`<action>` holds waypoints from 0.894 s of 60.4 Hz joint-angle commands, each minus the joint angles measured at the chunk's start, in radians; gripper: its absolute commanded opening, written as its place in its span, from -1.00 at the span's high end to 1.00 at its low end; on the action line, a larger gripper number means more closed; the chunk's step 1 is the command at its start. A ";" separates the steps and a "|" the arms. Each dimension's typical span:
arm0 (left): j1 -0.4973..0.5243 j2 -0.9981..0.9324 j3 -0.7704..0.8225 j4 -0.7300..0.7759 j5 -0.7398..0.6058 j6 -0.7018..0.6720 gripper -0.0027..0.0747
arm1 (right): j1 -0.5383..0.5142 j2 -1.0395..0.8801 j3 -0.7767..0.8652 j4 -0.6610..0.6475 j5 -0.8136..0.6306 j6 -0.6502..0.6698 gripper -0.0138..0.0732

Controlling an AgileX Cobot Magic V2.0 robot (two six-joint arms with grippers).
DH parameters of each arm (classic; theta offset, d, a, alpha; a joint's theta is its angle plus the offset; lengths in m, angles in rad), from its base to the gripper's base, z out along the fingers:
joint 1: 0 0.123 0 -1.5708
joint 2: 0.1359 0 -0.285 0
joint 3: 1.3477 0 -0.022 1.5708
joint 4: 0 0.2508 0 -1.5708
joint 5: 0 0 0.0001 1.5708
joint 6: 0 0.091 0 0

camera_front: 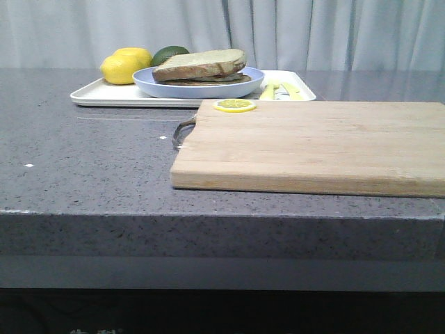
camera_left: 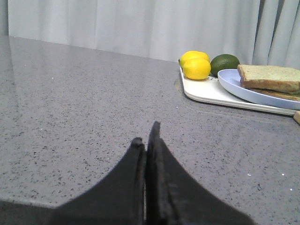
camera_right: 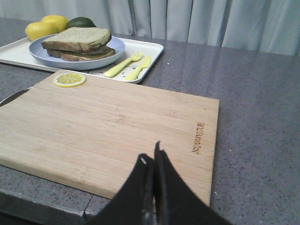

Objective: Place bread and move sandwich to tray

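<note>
1. The left gripper (camera_left: 146, 140) hangs low over bare grey table (camera_front: 90, 160), its jaws pressed together on nothing, well apart from the food.
2. At the far left of the table lies the white tray (camera_front: 104, 94). Two lemons (camera_front: 125, 66) and a dark green avocado (camera_front: 169, 53) sit at its left end.
3. The sandwich (camera_front: 200, 67) rests on its light-blue plate (camera_front: 198, 87) in the middle of the tray, the upper bread (camera_right: 77, 38) stacked on the lower slice.
4. A yellow fork (camera_right: 123, 64) and knife (camera_right: 138, 69) lie on the tray's right end, beside the plate.
5. A wooden board (camera_front: 313, 146) lies in front of the tray, with a lemon slice (camera_front: 234, 105) on its far left corner.
6. The right gripper (camera_right: 151, 161) hovers over the board's near edge, jaws clenched and empty.
</note>
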 commanded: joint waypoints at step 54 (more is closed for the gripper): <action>0.002 -0.022 0.010 -0.010 -0.082 -0.009 0.98 | -0.006 -0.136 0.311 -0.240 -0.323 0.315 0.86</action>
